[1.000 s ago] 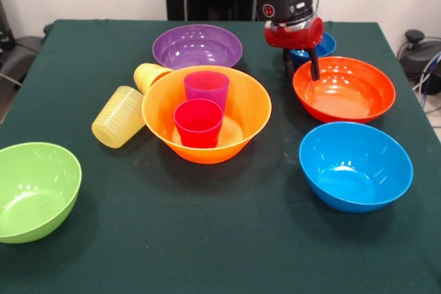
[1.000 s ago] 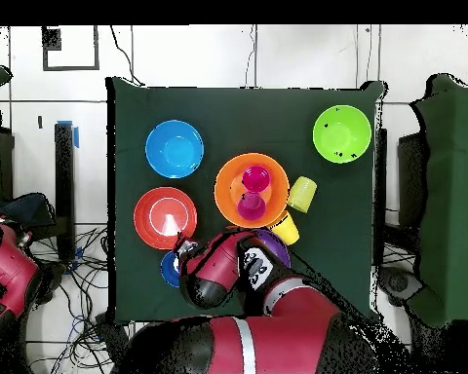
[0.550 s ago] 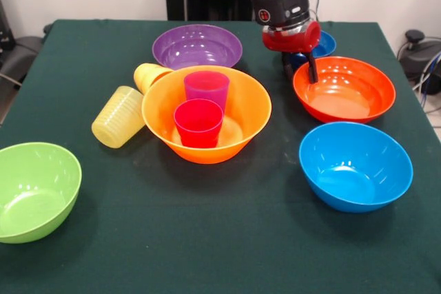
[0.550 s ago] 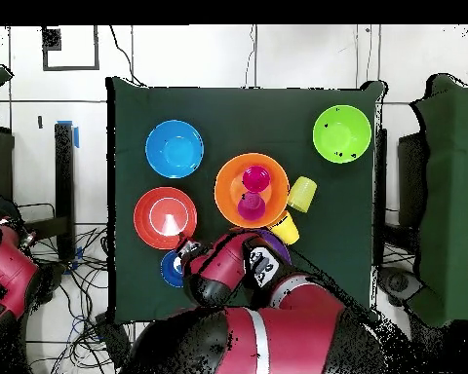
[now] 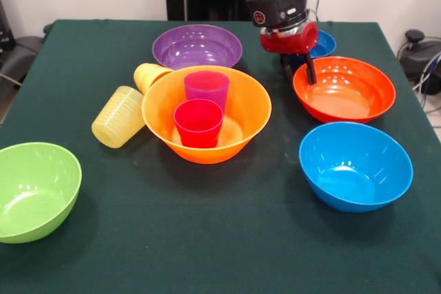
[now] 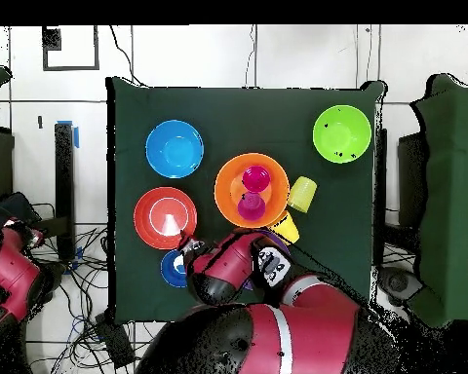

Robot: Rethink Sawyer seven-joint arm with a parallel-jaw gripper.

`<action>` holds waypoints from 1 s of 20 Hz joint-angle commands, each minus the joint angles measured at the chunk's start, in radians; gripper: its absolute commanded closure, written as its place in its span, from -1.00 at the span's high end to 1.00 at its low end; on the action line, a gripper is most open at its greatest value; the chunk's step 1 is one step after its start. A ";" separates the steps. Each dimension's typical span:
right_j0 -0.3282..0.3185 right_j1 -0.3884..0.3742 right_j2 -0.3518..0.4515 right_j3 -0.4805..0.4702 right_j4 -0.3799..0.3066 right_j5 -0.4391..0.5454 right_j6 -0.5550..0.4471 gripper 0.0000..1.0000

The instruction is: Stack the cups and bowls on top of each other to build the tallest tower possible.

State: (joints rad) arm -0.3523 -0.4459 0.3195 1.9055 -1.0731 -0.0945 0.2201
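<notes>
The desk (image 5: 207,239) has a dark green cloth and most of the pieces sit loose on it. The big orange-yellow bowl (image 5: 251,111) is roughly in the middle with 2 cups standing upright inside: the red-pink cup (image 5: 198,123) in front and the translucent purple cup (image 5: 207,87) behind it, touching or nearly so. That's all the tower amounts to here.

Just outside that bowl's left rim, the ribbed pale yellow cup (image 5: 118,116) lies on its side, and the orange-yellow cup (image 5: 149,74) is tipped over too, tucked against the bowl's rim. The purple bowl (image 5: 197,45) sits behind them, empty. The lime green bowl (image 5: 34,189) is off on its own at the near left corner.

On the other side, the red-orange bowl (image 5: 344,89) and the light blue bowl (image 5: 355,165) sit close together, both empty. The small dark blue bowl (image 5: 321,45) is behind the red-orange one, partly hidden by the arm.

The gripper (image 5: 298,68) hangs right at the red-orange bowl's left rim, 1 dark finger (image 5: 310,68) dipping over the edge. It's spread wide and doesn't have hold of anything.
</notes>
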 commanded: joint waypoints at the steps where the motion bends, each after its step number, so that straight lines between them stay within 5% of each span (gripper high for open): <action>1: -0.022 0.148 0.070 -0.158 -0.080 0.012 0.171 1.00; 9: -0.051 0.179 0.097 -0.165 -0.075 0.024 0.166 1.00; 12: -0.123 0.201 0.168 -0.147 -0.067 0.097 0.130 1.00; 13: -0.110 0.195 0.151 -0.153 -0.063 0.089 0.133 -1.00; 17: -0.166 0.214 0.203 -0.139 -0.056 0.125 0.113 -1.00; 20: -0.124 0.186 0.170 -0.132 -0.081 0.057 0.138 -1.00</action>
State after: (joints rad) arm -0.5069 -0.3685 0.4223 1.9088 -1.0745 -0.1602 0.2201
